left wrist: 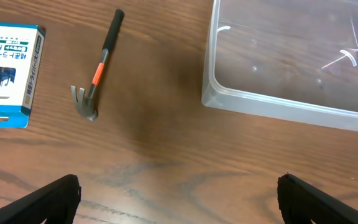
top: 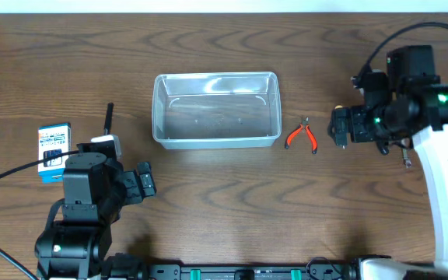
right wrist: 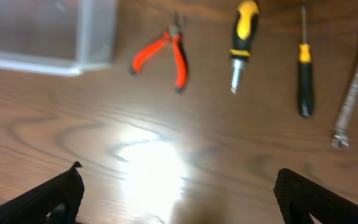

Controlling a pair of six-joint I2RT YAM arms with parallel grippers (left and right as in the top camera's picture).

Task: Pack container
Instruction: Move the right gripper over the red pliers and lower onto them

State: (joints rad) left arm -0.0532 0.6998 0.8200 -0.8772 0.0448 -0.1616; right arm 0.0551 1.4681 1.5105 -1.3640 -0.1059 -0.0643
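Arms (top: pixel 84 194) well apart, fingers (left wrist: pixel 48 202) wide.

One container (top: pixel 216 141), one box (top: pixel 54 138), five tools (left wrist: pixel 99 70)

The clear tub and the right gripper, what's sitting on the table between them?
The orange-handled pliers lie between the container and the right gripper, touching neither. The overhead view shows this best.
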